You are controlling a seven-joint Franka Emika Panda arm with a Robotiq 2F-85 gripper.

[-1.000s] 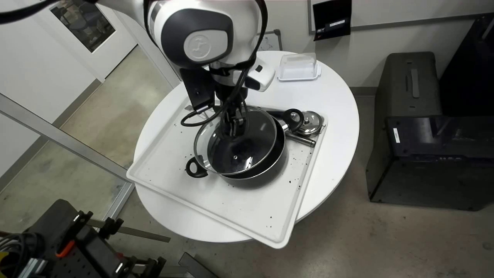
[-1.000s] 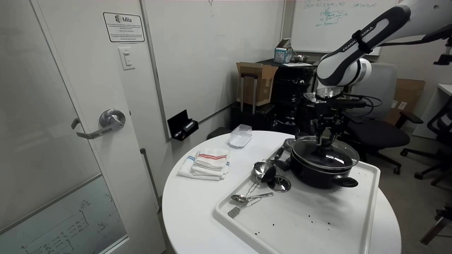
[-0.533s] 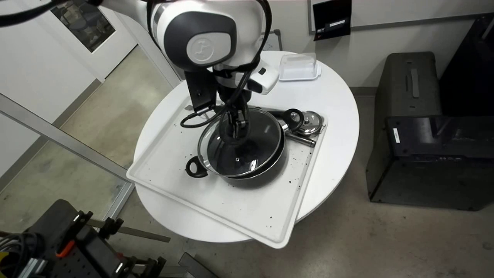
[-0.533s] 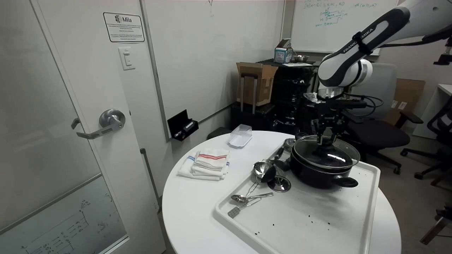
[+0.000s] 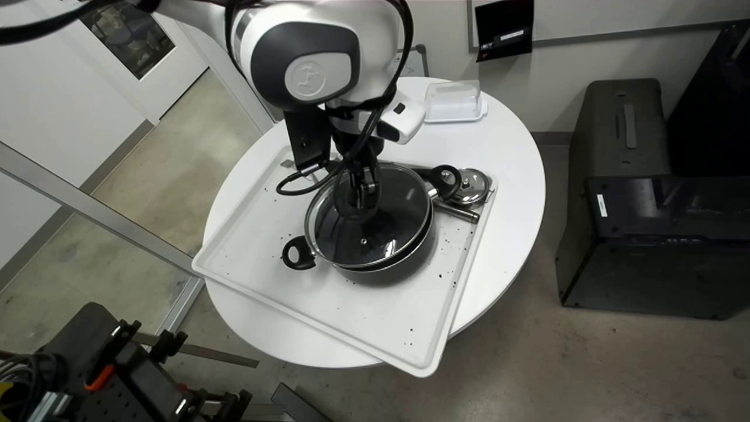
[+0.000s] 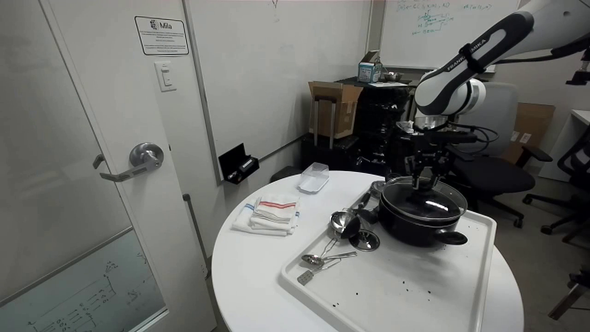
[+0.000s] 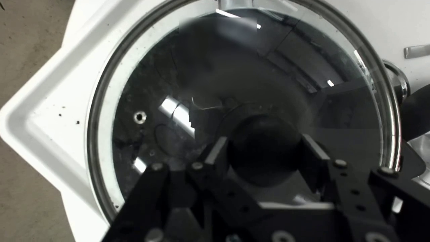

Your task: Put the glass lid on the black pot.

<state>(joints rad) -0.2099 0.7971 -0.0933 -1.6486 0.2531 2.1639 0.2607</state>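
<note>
The glass lid (image 5: 389, 231) has a metal rim and a black knob (image 7: 265, 148). My gripper (image 7: 267, 148) is shut on the knob, with one finger pad on each side of it. The lid lies over the black pot (image 5: 398, 274) in both exterior views; the lid (image 6: 445, 205) covers most of the opening of the pot (image 6: 412, 233). In an exterior view a dark crescent of the pot's inside shows past the lid's lower right edge. I cannot tell whether the lid touches the rim. The lid hides most of the pot in the wrist view.
The pot stands on a white tray (image 6: 392, 295) on a round table. Metal utensils (image 6: 318, 260), a small metal lid (image 6: 365, 240) and a ladle (image 6: 345, 223) lie beside it. Folded towels (image 6: 272, 213) and a clear plastic box (image 6: 314, 178) stand on the table.
In an exterior view my gripper and the lid have shifted a little to the right, more squarely over the pot. The grip on the knob looks unchanged. The pot has not moved.
</note>
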